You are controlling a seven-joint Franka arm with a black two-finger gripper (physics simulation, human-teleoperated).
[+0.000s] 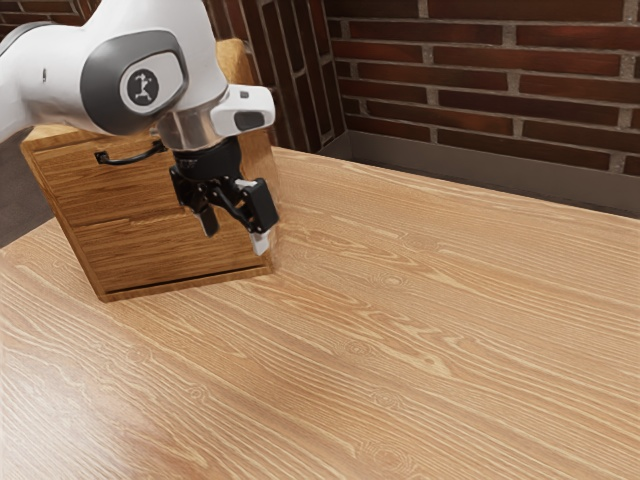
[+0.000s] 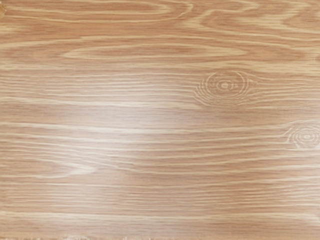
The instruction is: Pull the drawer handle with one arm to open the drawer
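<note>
Before the drawer unit (image 1: 120,240), the jaws stand spread apart (holding nothing).

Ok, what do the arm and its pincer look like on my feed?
The arm has a glossy white shell with a rounded grey joint cover bearing a white panel with a small dark symbol. A silver ring leads to the black two-finger pincer, with a whitish fingertip pad.

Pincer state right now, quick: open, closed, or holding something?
Pincer: open, holding nothing, apart from the black drawer handle.
</note>
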